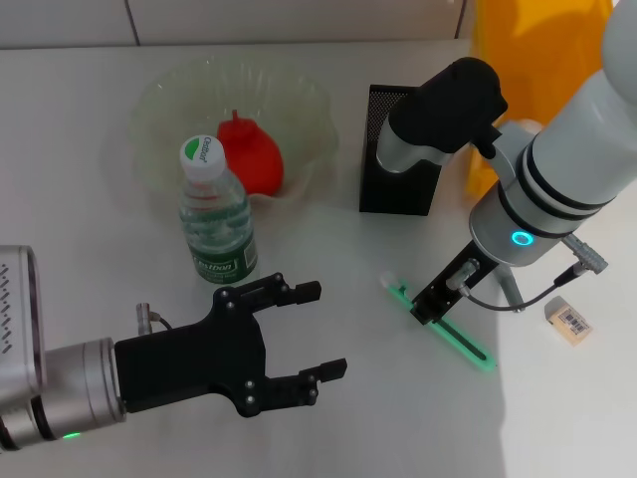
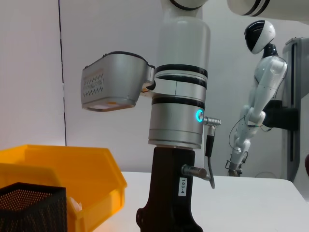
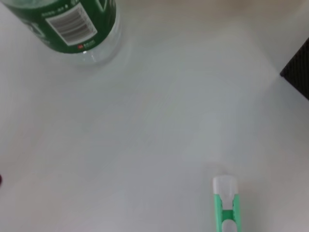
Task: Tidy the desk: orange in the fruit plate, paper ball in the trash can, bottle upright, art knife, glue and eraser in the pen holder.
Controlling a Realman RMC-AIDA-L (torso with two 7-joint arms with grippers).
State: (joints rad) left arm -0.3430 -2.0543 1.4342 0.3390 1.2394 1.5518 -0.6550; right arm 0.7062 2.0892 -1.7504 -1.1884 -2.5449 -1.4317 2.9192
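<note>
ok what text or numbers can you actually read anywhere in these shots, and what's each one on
"103-4": white tag on the black mount of the right arm, left wrist view.
Bottle cap: green script, too blurred to read.
Bottle label: barcode and print, unreadable.
Eraser: barcode only, no legible digits.
Nothing readable on the pen holder, the art knife or the left gripper.

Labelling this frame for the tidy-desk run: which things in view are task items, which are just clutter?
Task items:
bottle, upright
fruit plate
pen holder
art knife, under the right gripper
eraser

Not task:
red fruit in the plate
yellow bin
left gripper, open, idle
</note>
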